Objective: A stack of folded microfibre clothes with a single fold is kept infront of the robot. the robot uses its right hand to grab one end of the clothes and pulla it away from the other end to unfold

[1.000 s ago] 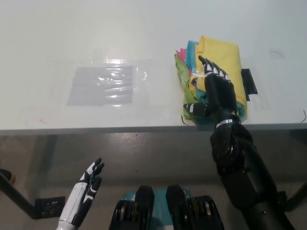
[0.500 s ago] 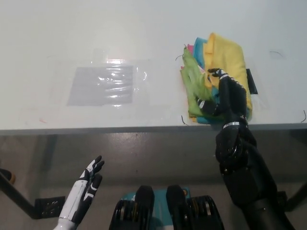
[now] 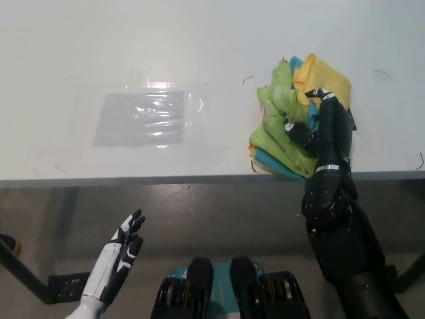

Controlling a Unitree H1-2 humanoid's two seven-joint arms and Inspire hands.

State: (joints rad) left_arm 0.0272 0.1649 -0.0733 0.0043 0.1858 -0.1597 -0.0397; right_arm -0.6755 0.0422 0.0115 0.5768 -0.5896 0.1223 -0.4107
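Now the right hand grips the bunched green, yellow and blue cloths; left hand hangs open.

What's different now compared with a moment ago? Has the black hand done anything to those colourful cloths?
The right hand has closed on the green cloth and drawn it toward the picture's right, bunching it over the yellow cloth, much of which is now covered. The far part of the stack has slid slightly right. The left hand stays open below the table edge, and the plastic sheet hasn't moved.
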